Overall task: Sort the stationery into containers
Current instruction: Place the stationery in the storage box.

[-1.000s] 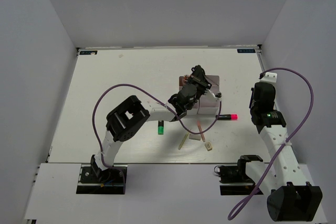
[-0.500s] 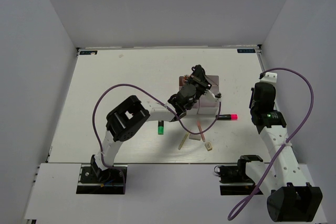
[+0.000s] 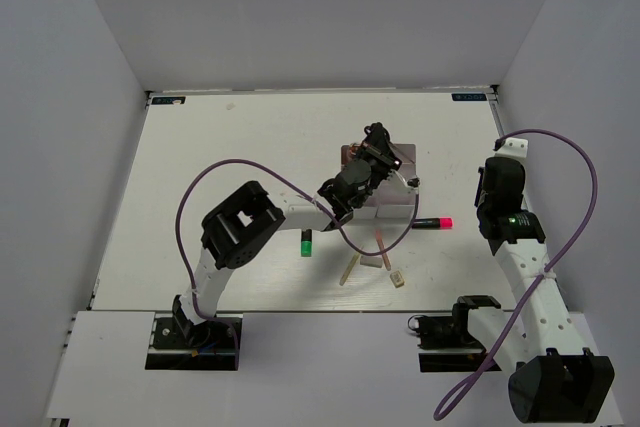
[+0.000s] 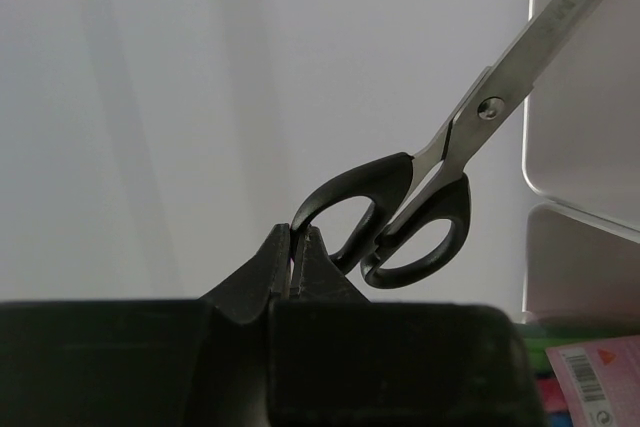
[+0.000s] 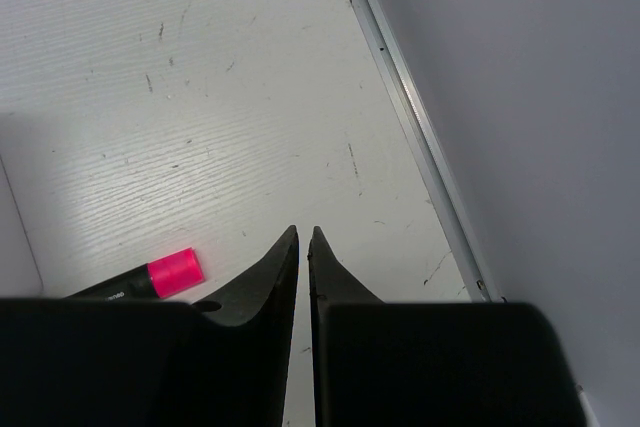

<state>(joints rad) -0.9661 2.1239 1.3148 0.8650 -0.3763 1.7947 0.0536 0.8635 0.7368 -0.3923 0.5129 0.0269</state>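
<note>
Two grippers are seen with fingers pressed together. The left gripper (image 4: 296, 247) is clamped on the handle loop of the black-handled scissors (image 4: 420, 217), whose blades are angled up to its right, across the translucent bins (image 4: 590, 147). The right gripper (image 5: 303, 242) is closed and empty above the table (image 5: 200, 97); the black-pink marker (image 5: 170, 274) is laid just to its left.

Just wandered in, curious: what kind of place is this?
Probably a robotics test cell: a left arm and right arm bolted to a white table, plain walls boxing it in, a pink-capped marker beside small bins.
</note>
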